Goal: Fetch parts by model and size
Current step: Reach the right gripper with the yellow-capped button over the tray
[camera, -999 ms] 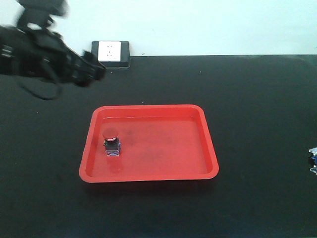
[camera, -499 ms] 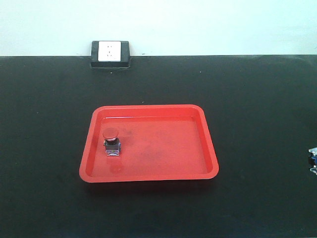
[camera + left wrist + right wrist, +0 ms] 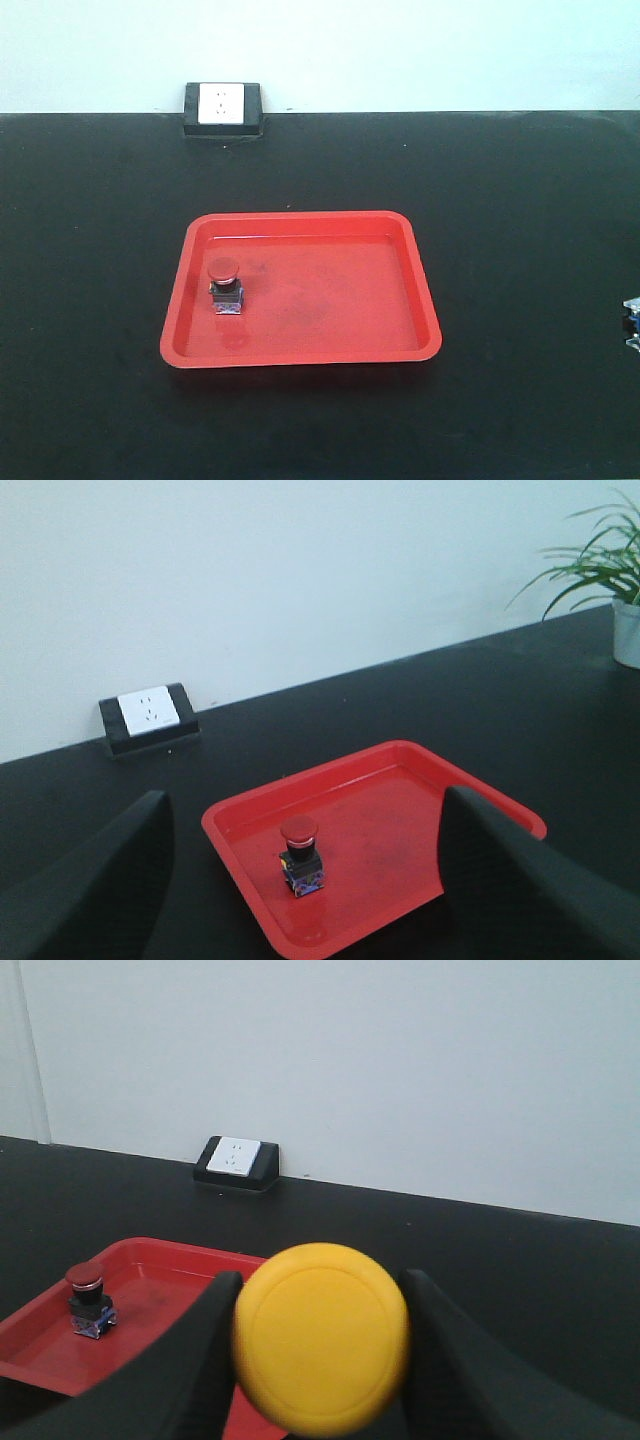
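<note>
A red-capped push-button switch stands upright in the left half of a red tray. In the left wrist view the same switch shows in the tray well beyond my left gripper, whose fingers stand wide open and hold nothing. My right gripper is shut on a yellow-capped switch, cap facing the camera and base hidden. It hangs to the right of the tray, where the red switch sits. Neither arm shows in the front view.
A black box with a white wall socket sits at the black table's far edge. A small blue-and-white thing pokes in at the front view's right border. A potted plant stands at the far right.
Earlier the left arm hung over the table's far left corner in the front view; it has since left that view. The tray and red switch have not moved.
</note>
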You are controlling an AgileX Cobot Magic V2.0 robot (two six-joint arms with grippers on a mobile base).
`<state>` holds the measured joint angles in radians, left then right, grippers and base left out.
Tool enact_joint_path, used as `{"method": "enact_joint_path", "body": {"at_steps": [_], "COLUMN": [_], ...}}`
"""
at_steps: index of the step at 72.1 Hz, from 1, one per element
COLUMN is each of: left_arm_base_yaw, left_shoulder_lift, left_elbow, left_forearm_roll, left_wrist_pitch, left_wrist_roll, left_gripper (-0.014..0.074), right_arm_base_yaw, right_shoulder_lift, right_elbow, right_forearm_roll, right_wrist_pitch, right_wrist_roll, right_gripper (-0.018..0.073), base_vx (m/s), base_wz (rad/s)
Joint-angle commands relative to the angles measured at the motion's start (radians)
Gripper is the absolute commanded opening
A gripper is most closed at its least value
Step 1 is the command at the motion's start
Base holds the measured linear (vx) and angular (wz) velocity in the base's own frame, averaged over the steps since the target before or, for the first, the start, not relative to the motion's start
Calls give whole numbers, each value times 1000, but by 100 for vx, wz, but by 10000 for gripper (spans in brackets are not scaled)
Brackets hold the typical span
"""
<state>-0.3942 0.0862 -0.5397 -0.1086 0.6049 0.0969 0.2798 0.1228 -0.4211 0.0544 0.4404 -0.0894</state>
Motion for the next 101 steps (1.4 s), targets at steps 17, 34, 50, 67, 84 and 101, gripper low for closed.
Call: {"method": "enact_joint_path", "body": {"at_steps": [17, 34, 50, 67, 84, 101], "left_arm_base_yaw": [-7, -7, -7, -7, -7, -7], "left_shoulder_lift": [-54, -54, -54, -54, -55, -55], "left_elbow": [63, 63, 63, 63, 63, 63], "left_forearm_roll": [-13, -13, -13, -13, -13, -13], "left_wrist_pitch": [-142, -141, -141, -141, -141, -141], "left_wrist_roll": [2, 2, 2, 2, 2, 2], "left_gripper": [511, 511, 511, 511, 511, 511], "right_arm_base_yaw": [-2, -2, -2, -1, 18, 115], "right_shoulder_lift": [81, 404, 764, 1101, 1393, 1606], "right_elbow": [-74, -267, -468, -668, -888, -1033], "right_forearm_roll": [44, 107, 184, 188, 179, 111], "right_wrist_pitch": [-58, 39, 63, 111, 221, 259], "right_wrist_roll": [-2, -62, -188, -186, -186, -6], "right_gripper": [-8, -5, 1, 4, 5, 8], "base_vx": [0, 0, 0, 0, 0, 0], "base_wz": [0, 0, 0, 0, 0, 0]}}
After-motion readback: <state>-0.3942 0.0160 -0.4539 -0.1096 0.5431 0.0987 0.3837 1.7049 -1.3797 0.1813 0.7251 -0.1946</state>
